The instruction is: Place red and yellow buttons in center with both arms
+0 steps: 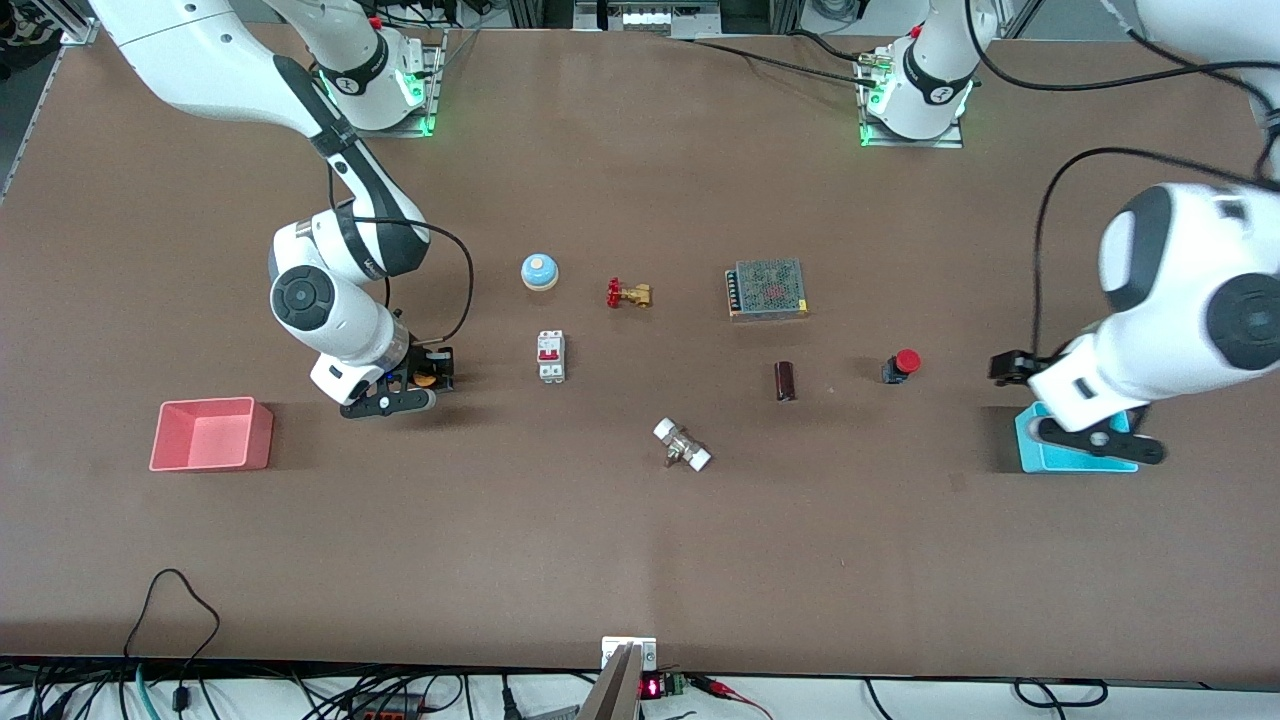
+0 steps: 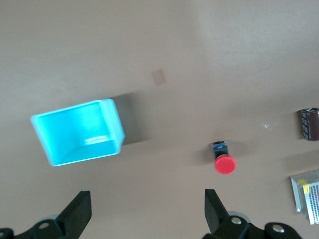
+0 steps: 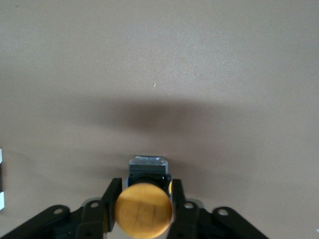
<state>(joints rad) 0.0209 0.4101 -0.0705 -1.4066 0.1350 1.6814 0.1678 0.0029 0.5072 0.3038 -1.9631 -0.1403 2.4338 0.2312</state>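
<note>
- We see the right tool (image 3: 143, 199) clenched on the yellow button (image 3: 143, 209), low over the desk (image 1: 640, 560) between the pink tray (image 1: 212, 434) and the white breaker (image 1: 551, 356)
- We see the left tool (image 2: 147, 211) released, fingers spread, over the blue bin (image 2: 79, 132)
- The red button (image 1: 902, 366) sits on the desk between that bin and the dark capacitor (image 1: 785, 381)

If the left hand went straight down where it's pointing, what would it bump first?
Probably just bare brown tabletop: the open left hand points between the blue plastic bin and the red-capped push-button, though depth is unclear.
</note>
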